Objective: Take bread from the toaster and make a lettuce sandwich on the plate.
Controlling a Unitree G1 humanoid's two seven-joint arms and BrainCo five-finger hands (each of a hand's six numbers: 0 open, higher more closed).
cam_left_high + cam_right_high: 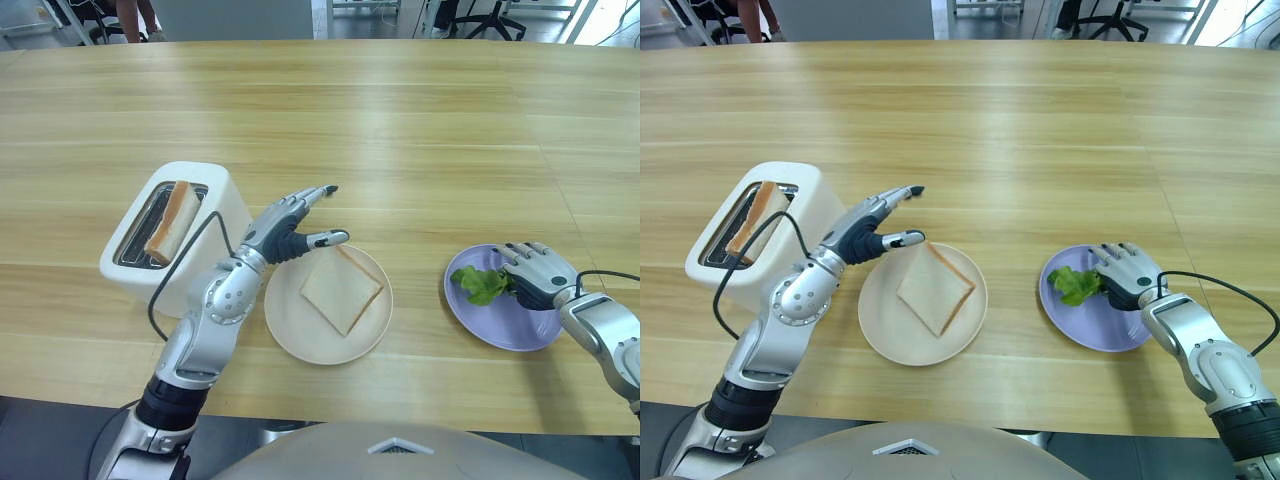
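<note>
Fingers of right hand [537, 274] seemingly touch ruffled green lettuce [478, 285]; left hand [286, 228] splayed, empty.

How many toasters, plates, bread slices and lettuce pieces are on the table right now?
Toaster: 1
Plates: 2, cream plate, purple plate
Bread slices: 2, toaster slice, plated slice
Lettuce: 1
Total: 6

Light wooden table [420, 130], planks running left-right; black office chair [497, 22] beyond far edge, top right.
</note>
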